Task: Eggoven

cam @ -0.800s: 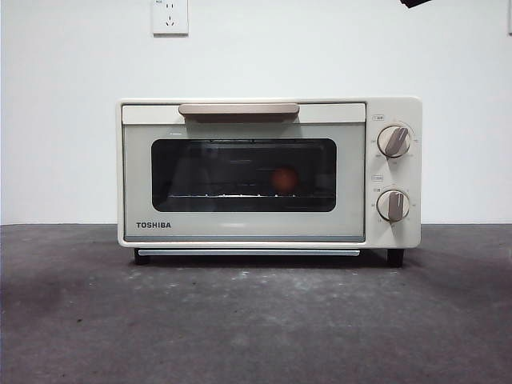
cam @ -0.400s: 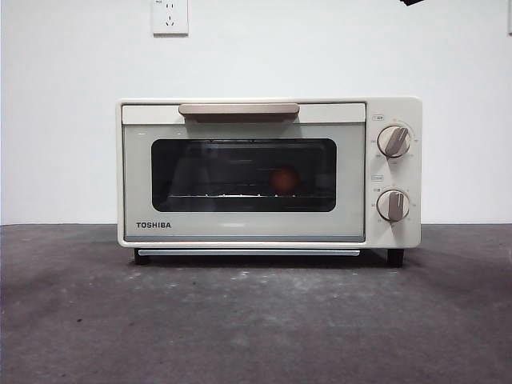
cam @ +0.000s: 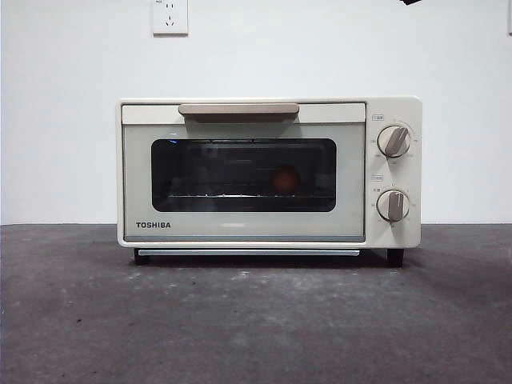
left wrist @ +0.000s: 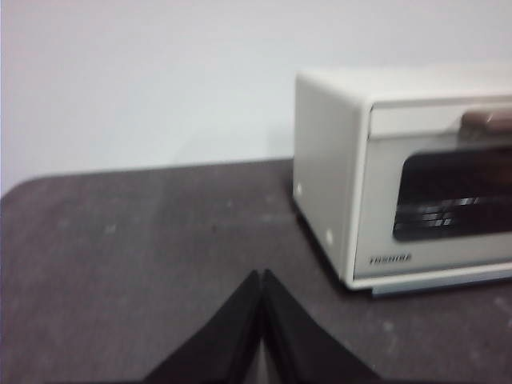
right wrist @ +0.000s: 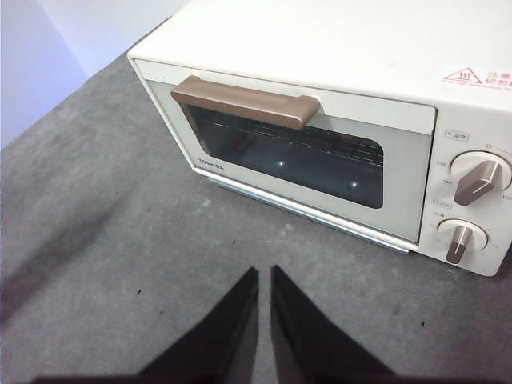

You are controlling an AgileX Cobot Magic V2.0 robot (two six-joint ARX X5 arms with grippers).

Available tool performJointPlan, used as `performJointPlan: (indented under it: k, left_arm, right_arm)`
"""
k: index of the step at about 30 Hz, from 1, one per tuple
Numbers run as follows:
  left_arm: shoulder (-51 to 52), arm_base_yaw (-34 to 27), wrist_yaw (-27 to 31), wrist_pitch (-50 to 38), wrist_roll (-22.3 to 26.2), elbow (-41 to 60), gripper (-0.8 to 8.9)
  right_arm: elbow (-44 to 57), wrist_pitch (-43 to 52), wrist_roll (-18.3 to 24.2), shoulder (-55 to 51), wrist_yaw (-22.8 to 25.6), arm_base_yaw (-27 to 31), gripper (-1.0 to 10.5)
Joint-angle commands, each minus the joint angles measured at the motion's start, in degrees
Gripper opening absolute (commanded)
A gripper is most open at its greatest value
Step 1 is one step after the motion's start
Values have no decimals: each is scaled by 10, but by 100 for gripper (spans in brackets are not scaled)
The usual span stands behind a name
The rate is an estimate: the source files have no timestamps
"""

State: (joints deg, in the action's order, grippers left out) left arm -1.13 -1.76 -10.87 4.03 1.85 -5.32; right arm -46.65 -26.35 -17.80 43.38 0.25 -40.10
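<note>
1. Reddish-brown egg (cam: pixel 284 179) sits on the rack behind the shut glass door of the cream oven (cam: pixel 240 232) on the desk (cam: pixel 256 320).
2. My left tool (left wrist: pixel 261 276) is closed and empty; my right tool (right wrist: pixel 264 274) is nearly closed and empty, near the door.
3. Eggshell looks light, slick and brittle, so I'd cradle its sides gently; the stiff beige handle (right wrist: pixel 244 102) is where I'd grip the door.

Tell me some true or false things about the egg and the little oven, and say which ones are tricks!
1. The egg is inside the toaster oven. True.
2. The oven door is hanging open. False: it is shut, with the handle up at the top.
3. The left gripper is holding the egg. False: its jaws are shut on nothing, above the table beside the oven.
4. The oven has two knobs. True: an upper knob and a lower knob.
5. The right gripper is touching the handle. False: it is in front of the oven, apart from it.
</note>
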Motion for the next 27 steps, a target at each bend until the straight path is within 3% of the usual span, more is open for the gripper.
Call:
performJointPlan:
  k: [1, 11, 27]
  left_arm:
    - [10, -5, 0, 10, 2, 16, 8]
    - [10, -5, 0, 59, -6, 52, 8]
    - [9, -5, -1, 50, -10, 51, 8]
  right_arm:
    - [-6, 6, 5, 3, 2, -5, 5]
    - [-6, 6, 5, 3, 2, -5, 5]
    - [-6, 6, 5, 3, 2, -5, 5]
